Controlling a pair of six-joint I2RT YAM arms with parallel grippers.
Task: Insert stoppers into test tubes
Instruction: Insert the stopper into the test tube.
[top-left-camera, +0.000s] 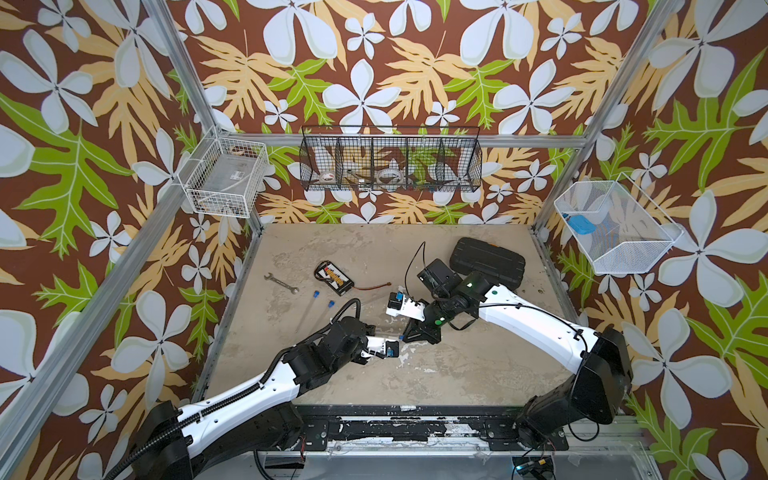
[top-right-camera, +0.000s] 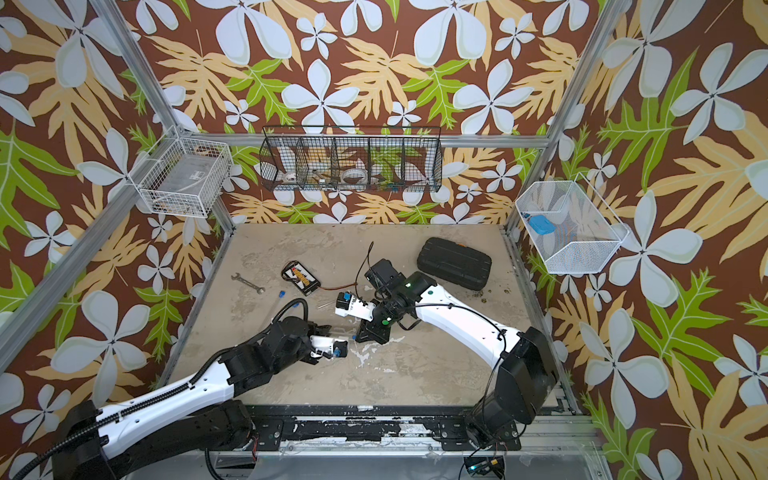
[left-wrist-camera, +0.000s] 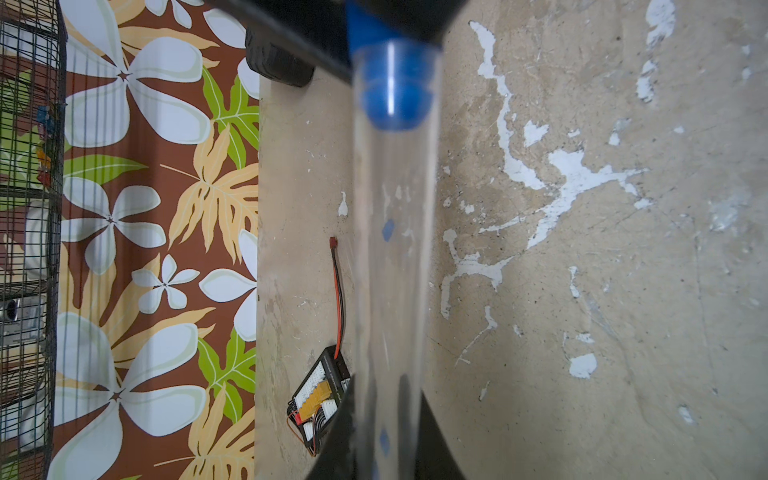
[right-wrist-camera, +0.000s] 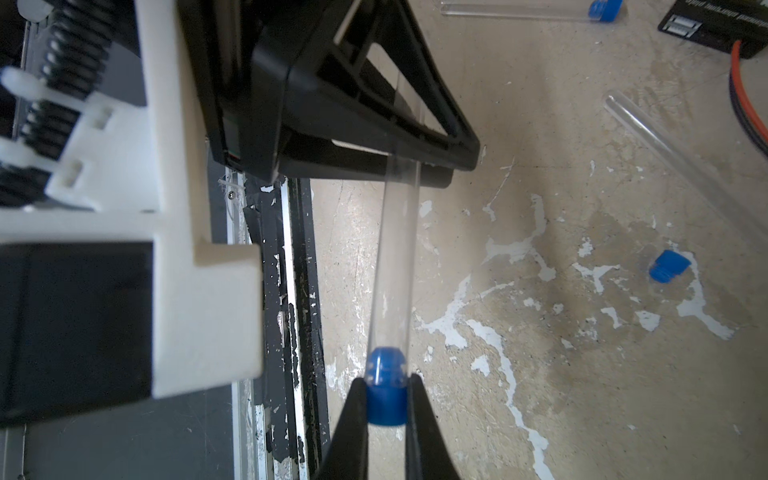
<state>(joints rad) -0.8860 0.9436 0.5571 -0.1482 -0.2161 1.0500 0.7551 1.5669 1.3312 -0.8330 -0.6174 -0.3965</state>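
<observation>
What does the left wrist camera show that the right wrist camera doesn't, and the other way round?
Only the left wrist view: the flowered wall, a black wire basket and a corner of the black case. Only the right wrist view: the left arm's white housing, the black base rail and, seen plainly, a loose stopper and an empty tube. Both: the held tube gripped by the left claw, the blue stopper in its mouth, pinched by the right claw, and the worn table.
</observation>
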